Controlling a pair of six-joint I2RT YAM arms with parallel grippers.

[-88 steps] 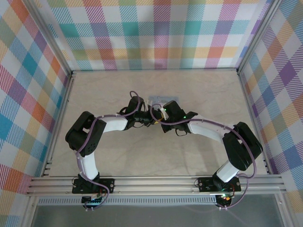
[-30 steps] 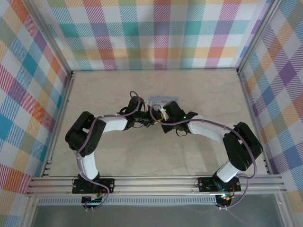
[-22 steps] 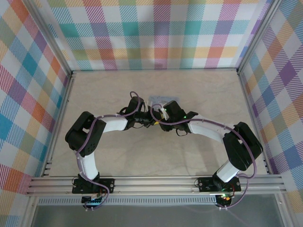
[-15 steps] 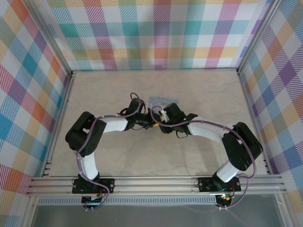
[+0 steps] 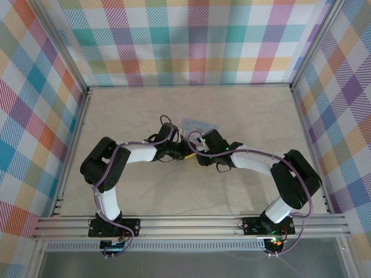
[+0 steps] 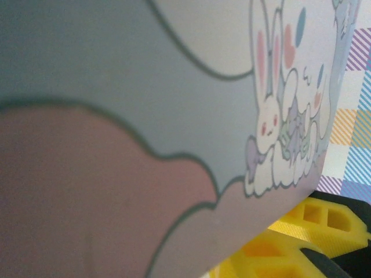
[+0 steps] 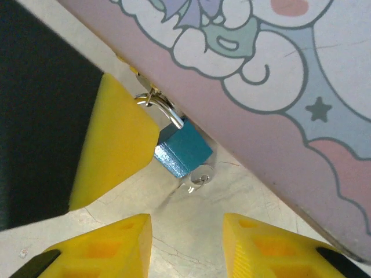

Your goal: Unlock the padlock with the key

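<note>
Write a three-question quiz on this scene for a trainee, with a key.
1. True or false: the right gripper is clamped on the padlock.
2. Multiple choice: where is the key? A. between the right gripper's fingers; B. at the base of the padlock's blue body; C. lying far from the padlock.
3. Short answer: what does the padlock's shackle hook onto?

Key
1. False: its jaws stand apart with nothing between them, short of the padlock.
2. B
3. The latch at the edge of the cartoon-printed tin.
</note>
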